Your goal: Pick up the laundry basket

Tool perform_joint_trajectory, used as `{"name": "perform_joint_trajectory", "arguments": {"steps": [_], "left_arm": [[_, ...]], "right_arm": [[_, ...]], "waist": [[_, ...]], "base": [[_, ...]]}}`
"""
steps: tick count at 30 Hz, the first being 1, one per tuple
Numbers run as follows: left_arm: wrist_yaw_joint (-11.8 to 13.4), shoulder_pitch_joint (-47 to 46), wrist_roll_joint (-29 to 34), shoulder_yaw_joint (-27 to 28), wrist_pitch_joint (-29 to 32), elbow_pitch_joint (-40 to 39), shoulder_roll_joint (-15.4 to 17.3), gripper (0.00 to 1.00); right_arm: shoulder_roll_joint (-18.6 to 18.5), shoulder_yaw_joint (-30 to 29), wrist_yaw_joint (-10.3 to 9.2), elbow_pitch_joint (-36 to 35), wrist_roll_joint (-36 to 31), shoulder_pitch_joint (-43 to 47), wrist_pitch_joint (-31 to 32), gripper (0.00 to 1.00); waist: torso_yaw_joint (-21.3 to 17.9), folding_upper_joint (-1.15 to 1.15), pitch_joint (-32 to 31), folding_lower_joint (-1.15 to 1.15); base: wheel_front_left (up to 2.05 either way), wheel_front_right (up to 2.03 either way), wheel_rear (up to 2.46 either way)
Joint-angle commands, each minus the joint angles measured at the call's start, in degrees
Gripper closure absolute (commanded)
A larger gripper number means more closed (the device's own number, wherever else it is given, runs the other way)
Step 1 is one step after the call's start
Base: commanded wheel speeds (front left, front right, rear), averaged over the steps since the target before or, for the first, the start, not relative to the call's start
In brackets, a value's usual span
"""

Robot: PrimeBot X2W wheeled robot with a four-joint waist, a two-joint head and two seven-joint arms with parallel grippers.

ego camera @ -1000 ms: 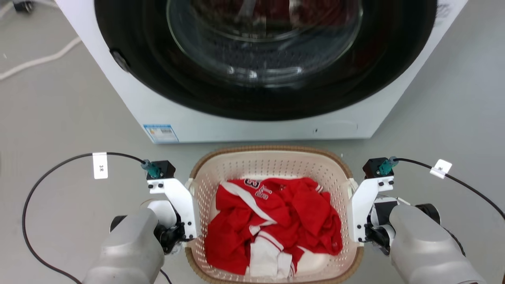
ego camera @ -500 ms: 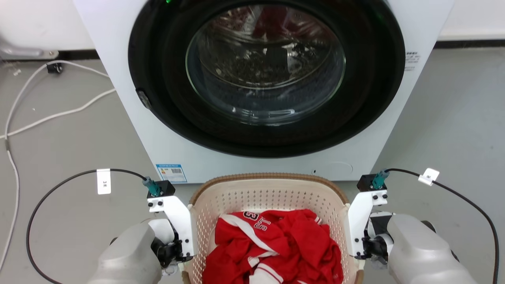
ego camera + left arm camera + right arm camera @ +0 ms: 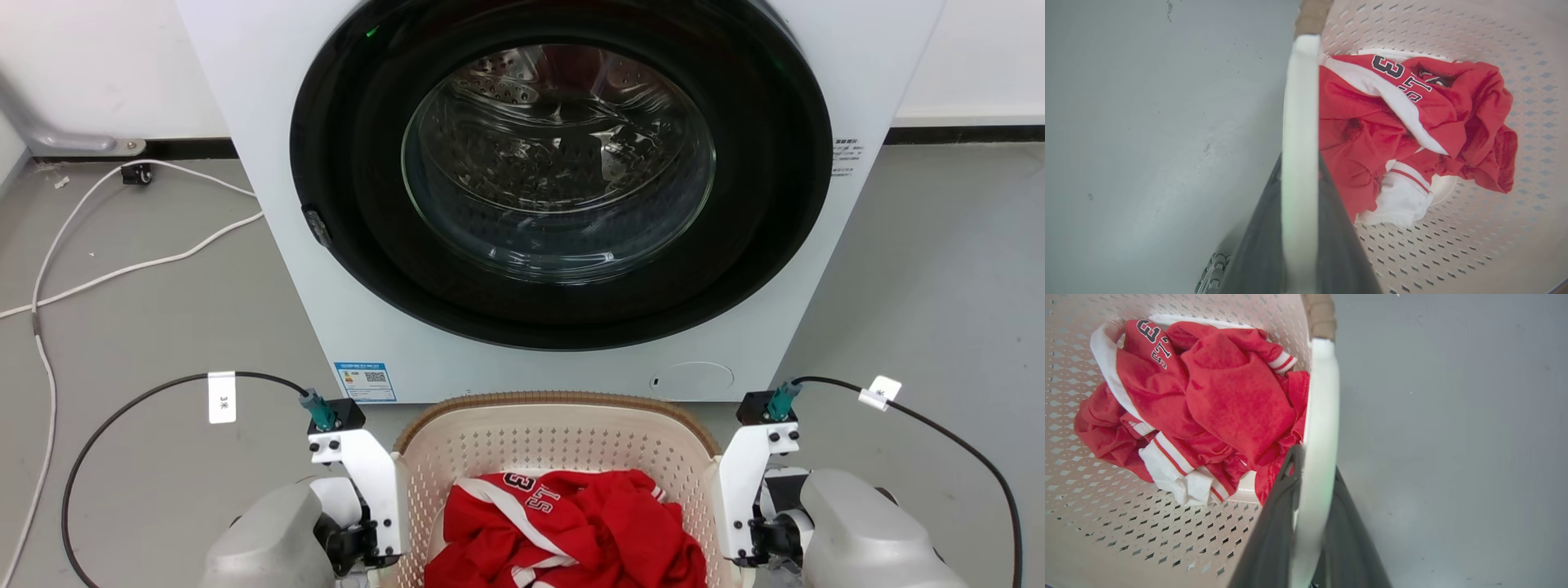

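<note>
Left jaws pinch the laundry basket (image 3: pixel 563 441) by its left handle (image 3: pixel 1299 122); right jaws likewise (right handle (image 3: pixel 1319 428)).

The head camera sits high and close above the laundry basket (image 3: pixel 563 433), facing forward and down at the front of the washing machine (image 3: pixel 326 327) on the far side. The basket's near half falls below its bottom edge. The left wrist camera looks steeply down along the left pincer (image 3: pixel 1300 163), very close to the basket's left handle (image 3: pixel 1300 102), which splits its view: floor (image 3: pixel 1147 143) on one side, basket inside on the other. The right wrist camera does likewise along the right pincer (image 3: pixel 1314 461) at the right handle (image 3: pixel 1323 396). All three share the red clothes (image 3: pixel 571 531) and the basket's pierced wall.
</note>
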Motion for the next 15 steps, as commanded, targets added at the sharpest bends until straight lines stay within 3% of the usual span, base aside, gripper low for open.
{"name": "perform_joint_trajectory", "arguments": {"steps": [1,15], "left_arm": [[-0.3,0.1,-0.5,-0.1,-0.7,-0.4,-0.6,1.00],[-0.3,-0.1,-1.7,-1.2,-1.3,-0.2,-0.9,1.00]], "right_arm": [[0.4,0.5,0.20,-0.2,0.3,0.9,0.3,1.00],[-0.5,2.0,0.20,-0.4,1.4,-0.1,-0.6,1.00]], "waist": [[0.0,0.00,0.0,0.01],[0.3,0.00,0.3,0.01]], "base": [[0.00,0.00,0.00],[0.00,0.00,0.00]]}}
